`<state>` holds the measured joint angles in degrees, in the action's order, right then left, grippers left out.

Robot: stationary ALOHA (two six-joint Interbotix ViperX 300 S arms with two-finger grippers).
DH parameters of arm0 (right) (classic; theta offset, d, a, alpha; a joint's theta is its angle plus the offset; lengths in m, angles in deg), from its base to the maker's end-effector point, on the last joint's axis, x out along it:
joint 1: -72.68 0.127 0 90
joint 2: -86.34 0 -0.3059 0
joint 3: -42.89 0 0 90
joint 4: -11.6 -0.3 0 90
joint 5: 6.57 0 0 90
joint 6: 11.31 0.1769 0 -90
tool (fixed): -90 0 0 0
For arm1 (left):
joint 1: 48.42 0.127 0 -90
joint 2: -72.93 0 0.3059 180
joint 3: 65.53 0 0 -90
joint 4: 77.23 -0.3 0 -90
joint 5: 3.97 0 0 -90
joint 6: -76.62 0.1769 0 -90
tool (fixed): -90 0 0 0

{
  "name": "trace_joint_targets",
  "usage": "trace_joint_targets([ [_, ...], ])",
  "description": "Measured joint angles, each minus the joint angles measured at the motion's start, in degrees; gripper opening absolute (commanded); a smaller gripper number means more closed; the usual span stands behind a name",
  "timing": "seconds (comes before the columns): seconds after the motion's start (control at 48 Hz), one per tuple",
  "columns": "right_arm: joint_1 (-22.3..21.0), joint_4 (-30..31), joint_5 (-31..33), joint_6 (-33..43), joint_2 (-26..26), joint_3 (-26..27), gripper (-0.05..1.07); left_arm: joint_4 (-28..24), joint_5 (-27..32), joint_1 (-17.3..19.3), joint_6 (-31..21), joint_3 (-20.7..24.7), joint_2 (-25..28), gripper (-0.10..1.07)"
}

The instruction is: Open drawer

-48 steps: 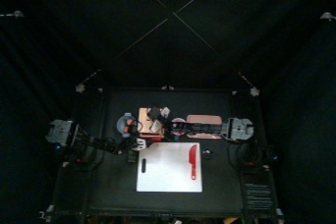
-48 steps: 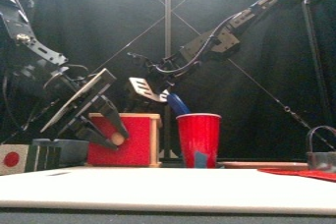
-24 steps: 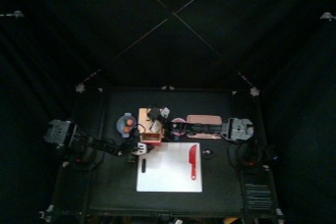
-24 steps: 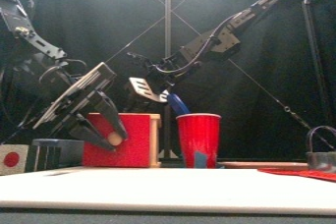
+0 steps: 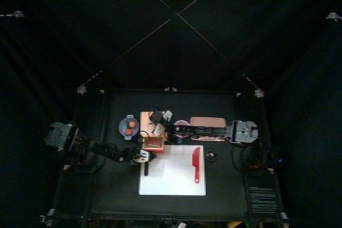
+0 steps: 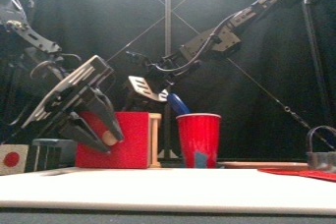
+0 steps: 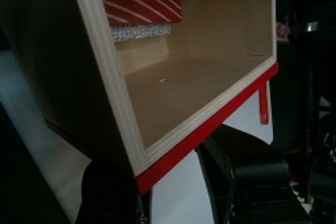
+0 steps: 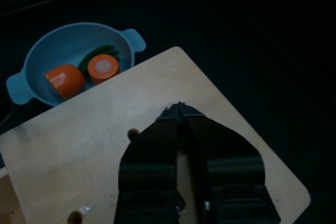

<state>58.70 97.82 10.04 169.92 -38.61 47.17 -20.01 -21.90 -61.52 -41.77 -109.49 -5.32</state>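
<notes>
On the small black table (image 5: 120,172), L gripper (image 6: 89,122) w/ jaws wide grips the red-fronted tan wooden drawer (image 7: 197,71) just ahead; R arm further off.

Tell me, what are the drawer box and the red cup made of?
The orange-tan box with the red-fronted drawer looks like pale, unvarnished wood: faint grain and layered plywood-like edges show in the left wrist view. The red cup is probably smooth plastic, going by its even colour and slight sheen.

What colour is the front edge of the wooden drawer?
Red, on the pale wooden drawer; the left wrist view shows it best.
</notes>
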Motion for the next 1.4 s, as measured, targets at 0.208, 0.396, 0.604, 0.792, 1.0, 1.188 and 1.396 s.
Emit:
trace_joint_targets([
  [0.208, 0.00, 0.00, 0.00, 0.00, 0.00, 0.09, 0.29, 0.00, -1.23, -1.14, 0.18, 0.79, 0.44, 0.67],
  [0.396, 0.00, 0.00, -0.09, 0.00, 0.00, -0.09, 0.29, 0.00, -1.85, -0.88, 0.18, 1.32, 0.88, 0.67],
  [0.604, 0.00, 0.00, 0.00, 0.00, 0.00, -0.09, 0.29, 0.00, -0.44, -1.32, 0.18, 0.88, 0.18, 0.67],
  [0.792, 0.00, 0.00, -0.09, 0.00, -0.09, -0.18, 0.29, 0.00, 1.58, -1.49, 0.09, -0.97, -2.11, 0.67],
  [1.0, 0.00, 0.00, 0.00, 0.00, 0.00, -0.18, 0.29, -0.09, 0.88, -1.49, 0.35, -1.67, -3.87, 0.67],
  [1.188, 0.00, 0.00, -0.09, 0.00, 0.00, -0.26, 0.29, 0.00, -2.11, -0.62, 0.35, -2.55, -3.69, 0.68],
  [1.396, 0.00, 0.00, -0.09, 0.00, 0.00, -0.53, 0.29, 0.09, -4.22, -0.18, 0.09, -2.81, -3.69, 0.73],
])
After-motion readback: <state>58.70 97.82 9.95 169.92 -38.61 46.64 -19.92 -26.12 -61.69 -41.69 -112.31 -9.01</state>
